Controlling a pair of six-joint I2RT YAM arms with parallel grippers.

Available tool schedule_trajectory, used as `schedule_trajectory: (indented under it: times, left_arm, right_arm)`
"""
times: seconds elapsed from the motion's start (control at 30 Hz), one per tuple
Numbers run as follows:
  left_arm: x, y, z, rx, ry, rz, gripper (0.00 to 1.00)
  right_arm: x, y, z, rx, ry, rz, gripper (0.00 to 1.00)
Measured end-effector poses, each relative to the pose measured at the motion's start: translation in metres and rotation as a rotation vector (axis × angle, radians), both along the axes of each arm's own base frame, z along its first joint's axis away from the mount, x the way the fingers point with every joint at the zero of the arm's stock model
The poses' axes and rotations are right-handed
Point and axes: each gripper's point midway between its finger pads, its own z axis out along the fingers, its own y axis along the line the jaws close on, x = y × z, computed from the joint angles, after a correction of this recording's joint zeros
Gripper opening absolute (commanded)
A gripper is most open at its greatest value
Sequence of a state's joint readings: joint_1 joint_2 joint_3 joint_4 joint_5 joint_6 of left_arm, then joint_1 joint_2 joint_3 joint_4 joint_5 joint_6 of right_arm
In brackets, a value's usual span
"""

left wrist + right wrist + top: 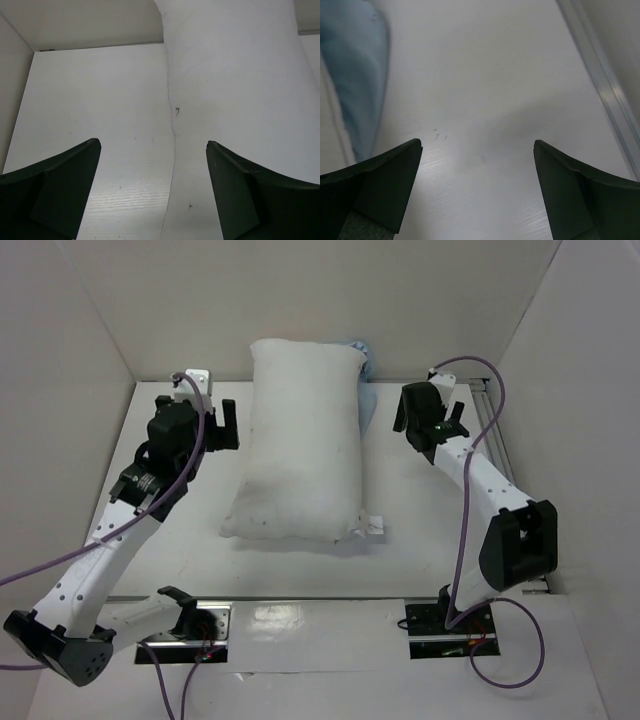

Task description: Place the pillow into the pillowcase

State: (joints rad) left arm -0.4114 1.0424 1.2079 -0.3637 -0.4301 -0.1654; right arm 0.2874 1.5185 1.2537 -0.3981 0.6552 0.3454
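Observation:
The white pillow lies lengthwise in the middle of the table, its small tag at the near right corner. Only a strip of the light blue pillowcase shows, along the pillow's far right edge; the rest is hidden. My left gripper hovers open and empty by the pillow's left edge. In the left wrist view my left gripper has the pillow under its right finger. My right gripper is open and empty, right of the pillow. In the right wrist view my right gripper is over bare table, the pillowcase to the left.
White walls enclose the table on the left, back and right. A metal rail runs along the right side of the table, close to my right gripper. Purple cables loop from both arms.

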Motion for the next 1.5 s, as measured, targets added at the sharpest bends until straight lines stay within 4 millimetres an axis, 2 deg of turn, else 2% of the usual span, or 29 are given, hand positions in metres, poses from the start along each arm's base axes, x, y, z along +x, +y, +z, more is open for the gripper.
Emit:
schedule_trajectory:
  times: [0.17, 0.37, 0.57, 0.63, 0.8, 0.83, 0.87, 0.93, 0.97, 1.07, 1.17, 1.33, 1.37, 1.4, 1.5]
  left_arm:
    - [0.013, -0.015, -0.004, -0.012, 0.046, -0.042, 1.0]
    - [0.019, -0.019, -0.029, -0.032, 0.131, -0.013, 1.0]
    - [0.025, -0.016, -0.037, -0.046, 0.189, 0.032, 1.0]
    - [0.03, -0.018, -0.047, -0.045, 0.226, 0.04, 1.0]
    - [0.03, -0.019, -0.078, -0.044, 0.332, 0.06, 1.0]
    - [0.029, -0.02, -0.08, -0.046, 0.342, 0.058, 1.0]
    - [0.028, -0.02, -0.081, -0.052, 0.349, 0.057, 1.0]
    - [0.028, -0.022, -0.082, -0.066, 0.353, 0.054, 1.0]
    - [0.027, -0.023, -0.082, -0.07, 0.355, 0.05, 1.0]
    - [0.026, -0.023, -0.083, -0.073, 0.364, 0.046, 1.0]
    - [0.026, -0.02, -0.084, -0.077, 0.369, 0.053, 1.0]
    - [0.028, -0.005, -0.084, -0.13, 0.366, 0.124, 1.0]
    - [0.029, -0.002, -0.083, -0.152, 0.364, 0.144, 1.0]
    - [0.029, 0.002, -0.082, -0.158, 0.36, 0.156, 1.0]
    - [0.03, 0.01, -0.079, -0.196, 0.352, 0.186, 1.0]
  right_arm:
    - [0.011, 0.04, 0.002, 0.066, 0.037, 0.25, 1.0]
    - [0.019, 0.068, -0.007, 0.195, 0.052, 0.327, 1.0]
    - [0.001, 0.105, -0.03, 0.322, 0.123, 0.458, 1.0]
    - [-0.009, 0.129, -0.033, 0.344, 0.15, 0.523, 1.0]
    - [-0.04, 0.206, -0.036, 0.444, 0.19, 0.767, 1.0]
    - [-0.043, 0.217, -0.039, 0.469, 0.2, 0.807, 0.89]
    - [-0.045, 0.23, -0.044, 0.491, 0.209, 0.845, 0.72]
    - [-0.045, 0.244, -0.059, 0.514, 0.246, 0.889, 0.27]
    - [-0.045, 0.251, -0.065, 0.525, 0.267, 0.905, 0.0]
    - [-0.045, 0.266, -0.069, 0.526, 0.287, 0.939, 0.0]
    - [-0.045, 0.279, -0.042, 0.48, 0.263, 0.997, 0.0]
    - [-0.036, 0.295, 0.039, 0.323, 0.116, 1.076, 0.0]
    - [-0.034, 0.291, 0.05, 0.285, 0.091, 1.067, 0.0]
    - [-0.036, 0.286, 0.073, 0.269, 0.042, 1.065, 0.0]
    - [-0.04, 0.245, 0.123, 0.199, -0.073, 0.978, 0.0]
